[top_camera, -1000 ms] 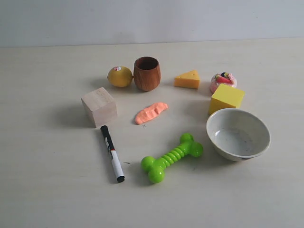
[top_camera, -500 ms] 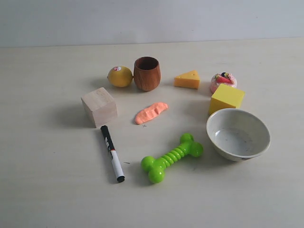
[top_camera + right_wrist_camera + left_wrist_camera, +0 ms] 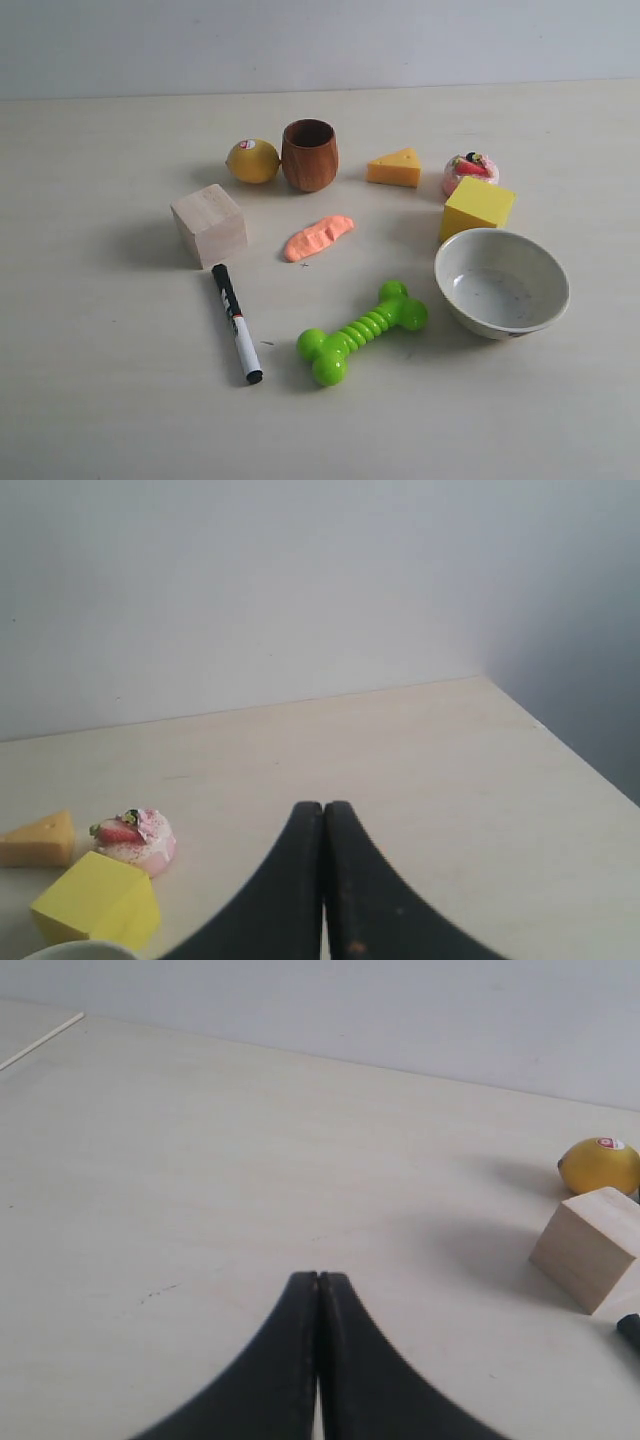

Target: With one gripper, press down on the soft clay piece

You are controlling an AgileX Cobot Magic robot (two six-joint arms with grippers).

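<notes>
On the left of the worktop (image 3: 100, 400) sit the wooden cube (image 3: 209, 225) and the marker (image 3: 236, 322), with the lemon (image 3: 252, 160) and wooden cup (image 3: 309, 154) behind. The soft clay piece (image 3: 318, 237) lies flat near the middle, apart from everything: right of the cube, in front of the cup, behind the green bone toy (image 3: 362, 331). Further right are the cheese wedge (image 3: 394, 168), yellow block (image 3: 477, 208) and bowl (image 3: 470, 320).

Neither arm shows in the exterior view, so pressing is not begun. Left gripper (image 3: 318, 1278): jaws pressed together, holding nothing, over bare worktop well left of the cube. Right gripper (image 3: 323, 806): jaws also closed and empty, out past the yellow block.

Closed jaws suit this step (one blunt tip, nothing to snag). Probably pick one arm, keep the jaws together, travel high over the cube or the bowl, centre over the clay's thick middle, then descend straight and slow. Clay looks soft, so press lightly, stop before the worktop, and lift vertically in case it sticks.
</notes>
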